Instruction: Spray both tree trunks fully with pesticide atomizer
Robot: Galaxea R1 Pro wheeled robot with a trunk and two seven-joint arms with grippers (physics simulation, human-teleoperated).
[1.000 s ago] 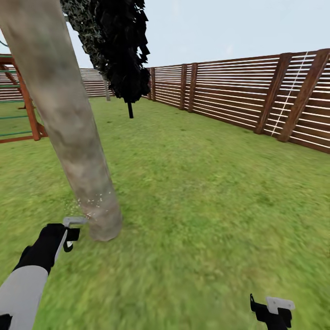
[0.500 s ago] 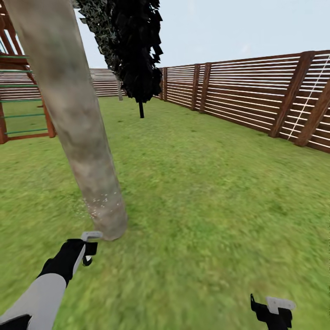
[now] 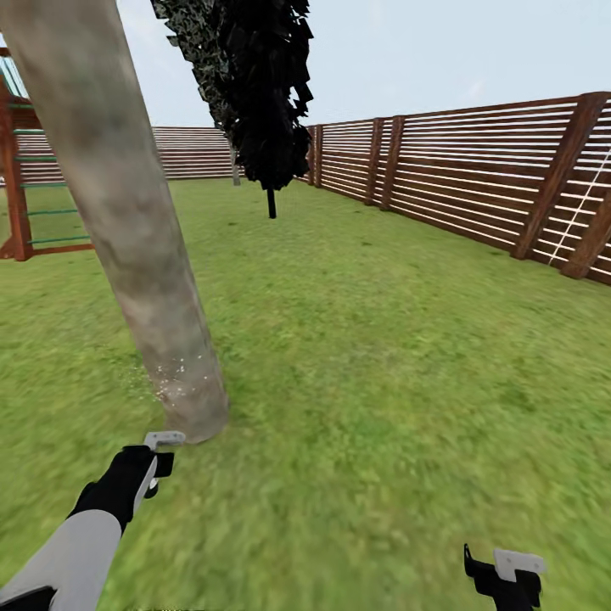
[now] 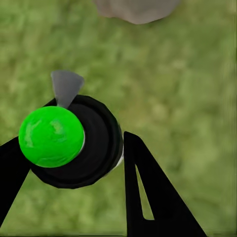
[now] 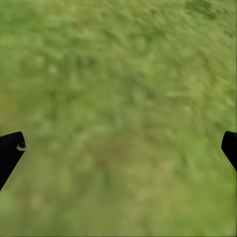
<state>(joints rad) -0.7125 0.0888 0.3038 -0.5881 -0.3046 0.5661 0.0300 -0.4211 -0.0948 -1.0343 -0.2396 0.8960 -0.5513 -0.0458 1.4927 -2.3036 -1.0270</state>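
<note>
The atomizer (image 4: 74, 143) sits clamped between the left gripper's (image 3: 153, 462) fingers, its grey nozzle (image 3: 164, 439) aimed at the foot of the trunk (image 3: 144, 255) just ahead. White spray specks dot the bark low down. The right gripper (image 3: 507, 577) hangs well off to the side over grass (image 3: 382, 382), fingers spread wide, nothing between them. A fence (image 3: 475, 187) runs beyond.

A thick mottled grey-beige tree trunk (image 3: 127, 229) leans over green grass floor (image 3: 382, 356). Near its speckled base, the left tool (image 3: 157, 462) grips a dark pesticide atomizer (image 4: 74, 143), green-capped.
</note>
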